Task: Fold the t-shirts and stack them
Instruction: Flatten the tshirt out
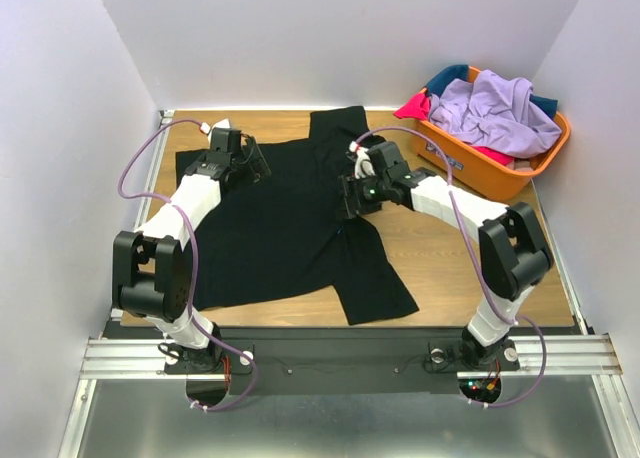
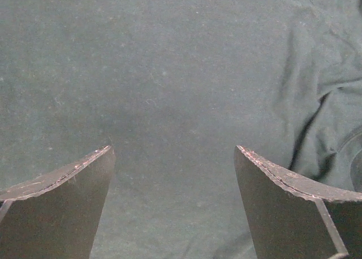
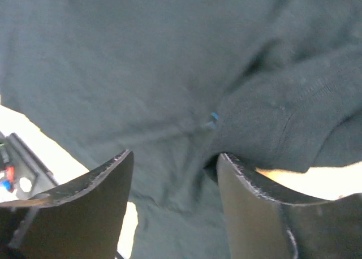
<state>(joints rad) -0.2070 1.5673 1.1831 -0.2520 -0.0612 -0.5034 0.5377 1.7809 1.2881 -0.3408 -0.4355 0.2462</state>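
Left gripper [image 2: 172, 151], spread wide, and right gripper [image 3: 173, 157], parted, hover over the limp black t-shirt [image 1: 280, 228], probably best pinched at a hem corner.

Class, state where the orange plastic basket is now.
Top view: the orange plastic basket sits at the wooden table's far right corner, beyond the right gripper.

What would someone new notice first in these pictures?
A black t-shirt sprawls across the middle of the wooden table, with the left gripper and right gripper poised over it, jaws apart. At the far right corner, an orange basket brims with more shirts, lavender on top.
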